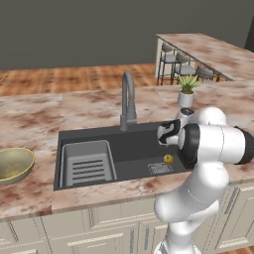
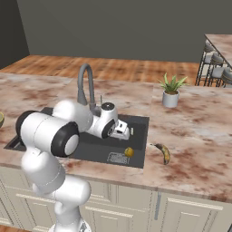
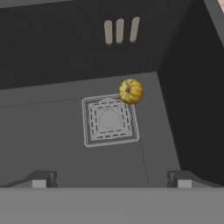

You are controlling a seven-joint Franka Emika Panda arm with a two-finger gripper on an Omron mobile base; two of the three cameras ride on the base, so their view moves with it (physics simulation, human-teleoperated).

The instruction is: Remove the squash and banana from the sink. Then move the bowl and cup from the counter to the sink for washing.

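Observation:
The small round yellow squash (image 3: 131, 91) lies on the floor of the dark sink (image 1: 139, 149), by the square drain (image 3: 110, 120) near the right wall. My gripper (image 3: 111, 180) hangs open and empty over the basin, a little short of the squash (image 2: 129, 152). The banana (image 2: 164, 152) lies on the counter just right of the sink. At the far left of the counter sits the olive-yellow bowl (image 1: 15, 163). The cup is out of view.
A grey gooseneck faucet (image 1: 128, 99) rises behind the basin. A grey ribbed tray (image 1: 87, 163) fills the sink's left part. A potted plant (image 2: 171, 93) stands at the back right. My arm's elbow (image 1: 218, 144) is well left of the sink's right edge.

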